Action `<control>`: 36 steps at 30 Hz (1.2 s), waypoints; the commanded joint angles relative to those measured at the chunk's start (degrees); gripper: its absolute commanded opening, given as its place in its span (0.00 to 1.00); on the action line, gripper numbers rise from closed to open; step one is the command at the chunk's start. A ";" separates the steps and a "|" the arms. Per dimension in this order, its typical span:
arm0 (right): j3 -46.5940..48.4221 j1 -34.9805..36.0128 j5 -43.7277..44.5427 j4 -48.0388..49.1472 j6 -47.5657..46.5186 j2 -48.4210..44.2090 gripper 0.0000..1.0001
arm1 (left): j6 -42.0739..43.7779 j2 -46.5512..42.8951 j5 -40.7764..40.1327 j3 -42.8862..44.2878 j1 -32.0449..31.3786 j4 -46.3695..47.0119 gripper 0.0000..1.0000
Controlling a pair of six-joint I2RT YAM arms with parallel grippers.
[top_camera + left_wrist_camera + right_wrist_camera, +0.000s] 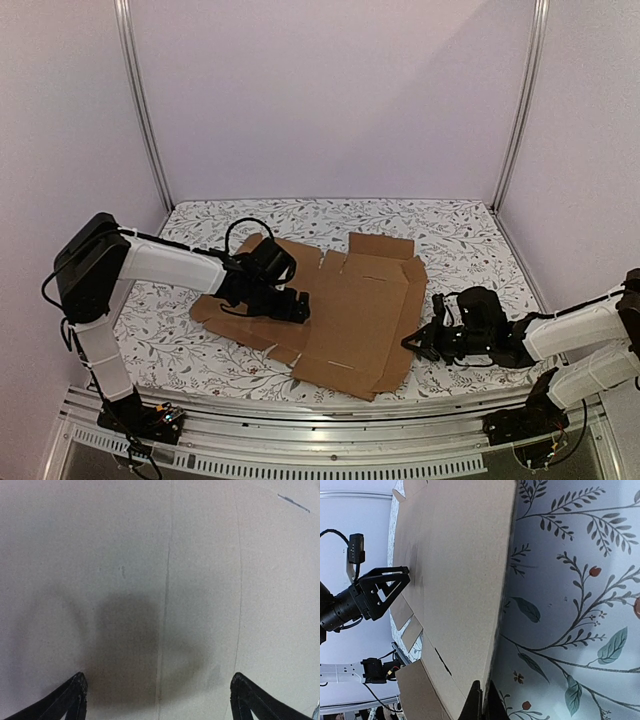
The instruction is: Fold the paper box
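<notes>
The paper box (355, 300) is a brown die-cut cardboard sheet lying mostly flat in the middle of the table. My left gripper (295, 307) is over its left part. In the left wrist view it (159, 680) is open wide with plain cardboard (165, 580) and a crease line right under it; contact with the sheet cannot be told. My right gripper (412, 342) is at the sheet's right edge. In the right wrist view it (484, 700) is shut on that edge of the cardboard (455, 570), which sits slightly above the cloth. The left gripper also shows there (395, 580).
A floral cloth (450, 240) covers the table. Pale walls with aluminium posts (520, 100) close the back and sides. A metal rail (300, 440) runs along the near edge by the arm bases.
</notes>
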 commanded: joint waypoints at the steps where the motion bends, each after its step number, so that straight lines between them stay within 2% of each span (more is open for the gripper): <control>1: 1.49 0.33 0.25 0.12 -0.51 -0.63 0.00 | -0.11 -1.08 1.62 -1.59 -1.15 -1.87 0.98; 8: 6.46 0.34 0.89 -8.26 -5.21 -2.89 0.00 | 1.31 -5.08 -0.25 -0.50 -1.12 -5.55 0.99; 19: 24.90 0.34 3.88 -37.24 -26.60 -7.52 0.00 | 7.09 -17.41 -8.95 5.86 -1.11 -18.74 1.00; 24: 37.86 0.33 5.26 -51.53 -41.01 -4.45 0.00 | 8.83 -23.35 -12.85 6.84 -1.11 -22.82 1.00; 30: 52.51 -0.31 7.30 -68.41 -56.83 3.31 0.00 | 10.28 -29.21 -15.63 6.26 -1.13 -25.21 1.00; 36: 63.16 -1.09 14.87 -76.56 -68.01 8.78 0.00 | 11.10 -32.94 -17.14 4.74 -1.11 -25.24 1.00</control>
